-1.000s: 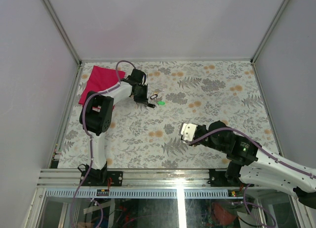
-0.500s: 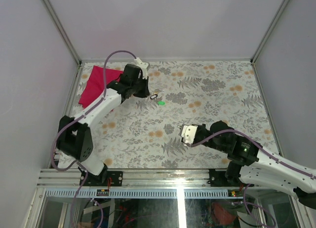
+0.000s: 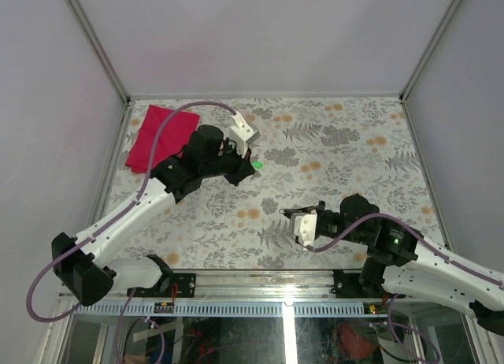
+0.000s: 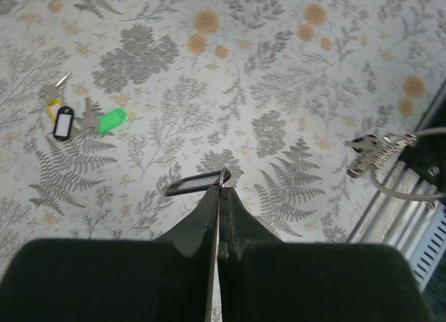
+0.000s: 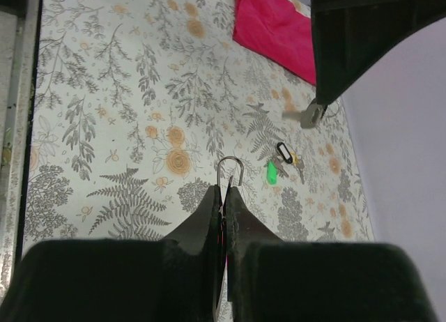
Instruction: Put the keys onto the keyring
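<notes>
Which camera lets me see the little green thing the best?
The left wrist camera. There the green piece is big and clear, lying beside a grey metal key. The right wrist camera shows it smaller and farther off, and from the top camera it is only a tiny green dot.

Shiny metal keyring, plain metal keys, matt pink cloth.

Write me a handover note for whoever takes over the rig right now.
Grippers: the left gripper is shut on one metal key; the right gripper is shut on the keyring.
Elsewhere: the other keys lie on the table beside the green tag.
Done: one key and the ring are picked up, held apart.
Left: bring them together, thread this key, then fetch the rest.
</notes>
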Robot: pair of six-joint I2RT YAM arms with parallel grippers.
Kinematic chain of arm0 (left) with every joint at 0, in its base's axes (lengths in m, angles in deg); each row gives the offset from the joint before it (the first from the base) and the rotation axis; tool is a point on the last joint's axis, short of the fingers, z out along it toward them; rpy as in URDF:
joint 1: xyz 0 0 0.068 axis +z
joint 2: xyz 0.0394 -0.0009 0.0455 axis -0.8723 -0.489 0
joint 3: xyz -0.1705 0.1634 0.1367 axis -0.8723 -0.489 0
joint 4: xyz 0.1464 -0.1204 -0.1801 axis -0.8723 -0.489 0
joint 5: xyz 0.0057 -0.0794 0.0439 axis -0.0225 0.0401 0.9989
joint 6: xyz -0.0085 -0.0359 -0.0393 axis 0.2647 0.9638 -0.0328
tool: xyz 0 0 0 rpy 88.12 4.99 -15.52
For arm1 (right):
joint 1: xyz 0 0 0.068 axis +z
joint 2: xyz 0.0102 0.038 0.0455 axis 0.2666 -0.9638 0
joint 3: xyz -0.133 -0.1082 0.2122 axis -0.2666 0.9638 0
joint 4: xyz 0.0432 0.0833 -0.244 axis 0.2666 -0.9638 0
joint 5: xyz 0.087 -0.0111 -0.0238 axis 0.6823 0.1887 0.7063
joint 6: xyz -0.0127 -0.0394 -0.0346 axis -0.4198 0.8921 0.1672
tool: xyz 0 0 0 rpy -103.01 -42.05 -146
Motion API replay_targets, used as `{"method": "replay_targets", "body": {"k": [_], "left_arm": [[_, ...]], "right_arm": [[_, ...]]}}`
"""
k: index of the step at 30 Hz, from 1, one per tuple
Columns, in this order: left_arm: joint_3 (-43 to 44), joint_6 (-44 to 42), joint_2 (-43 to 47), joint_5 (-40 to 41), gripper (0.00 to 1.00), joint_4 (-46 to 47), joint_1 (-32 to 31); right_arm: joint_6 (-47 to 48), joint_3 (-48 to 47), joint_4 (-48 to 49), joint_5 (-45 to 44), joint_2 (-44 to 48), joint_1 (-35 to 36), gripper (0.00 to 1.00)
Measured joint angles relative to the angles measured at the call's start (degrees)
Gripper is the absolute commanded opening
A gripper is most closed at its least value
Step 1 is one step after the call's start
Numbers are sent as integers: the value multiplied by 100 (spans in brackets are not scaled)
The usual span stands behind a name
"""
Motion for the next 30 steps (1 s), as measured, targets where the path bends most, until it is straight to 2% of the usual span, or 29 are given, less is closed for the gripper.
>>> {"method": "replay_targets", "body": {"k": [12,20,30], "left_arm": [[26,-400,442,149,0,-525,-1259],[26,-857,876,-621,0,-782,-1429],[129,-1130,822,-1628,0,-1108,-1458]], "right_arm": [[730,-289,-621,570,-264,0,0],[1143,-745,-990,984,-566,0,0],[1635,-1126,-1316,1670,-754,0,0]]}}
